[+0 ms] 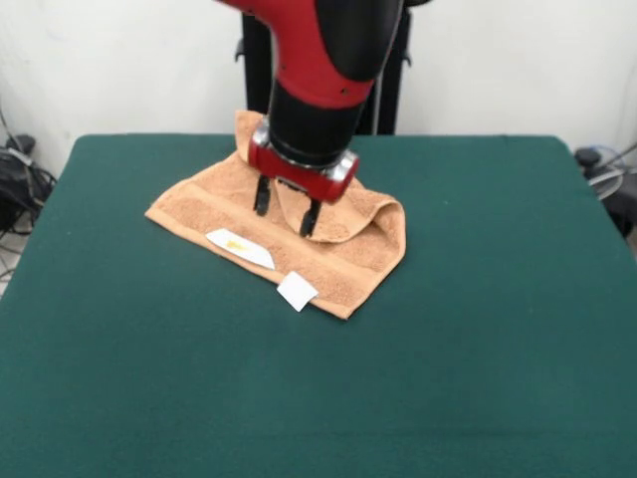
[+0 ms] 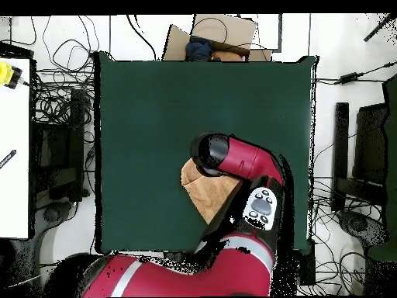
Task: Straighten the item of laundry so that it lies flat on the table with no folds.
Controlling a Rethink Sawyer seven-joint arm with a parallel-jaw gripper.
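Note:
The orange-tan towel (image 1: 343, 254) lies rumpled on the far middle of the dark green table (image 1: 448, 358). Its right part is folded over in a rounded flap, and a corner sticks out behind the arm. Two white tags (image 1: 240, 247) lie on its near edge. My gripper (image 1: 286, 207) points down over the towel's middle, its two black fingers (image 1: 262, 195) apart, with a raised fold between them. In the overhead view the arm covers the gripper and most of the towel (image 2: 203, 190), which lies near the table's (image 2: 155, 116) robot-side half.
The black pedestal (image 1: 388, 90) stands behind the table's far edge. Cables and dark gear lie on the floor at both sides (image 1: 20, 179). In the overhead view a cardboard box (image 2: 221, 35) sits past the far edge and a white desk (image 2: 14, 147) stands at the left.

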